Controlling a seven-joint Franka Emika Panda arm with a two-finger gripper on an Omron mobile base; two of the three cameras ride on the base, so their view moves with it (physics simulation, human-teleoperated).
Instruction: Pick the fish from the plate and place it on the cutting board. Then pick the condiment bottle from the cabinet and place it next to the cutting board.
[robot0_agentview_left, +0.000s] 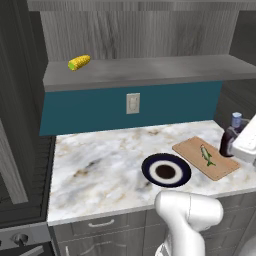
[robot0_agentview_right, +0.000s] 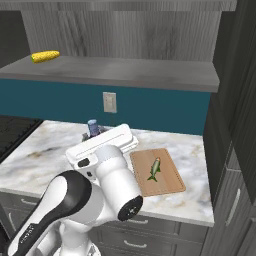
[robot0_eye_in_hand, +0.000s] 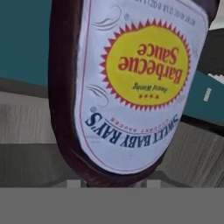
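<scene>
Bottle (robot0_eye_in_hand: 131, 87) fills the hand view, label upside down, with the pincer at its neck just beside the cutting board (robot0_agentview_left: 206, 157), above the desk (robot0_agentview_left: 100, 165). Fish (robot0_agentview_left: 207, 155) lies on the board. Rigid, smooth-sided and probably slippery; its broad middle seems the safest hold.

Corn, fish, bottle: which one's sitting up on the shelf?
The corn cob, lying on the grey shelf. The fish lies on the cutting board; the barbecue sauce bottle is beside it.
</scene>
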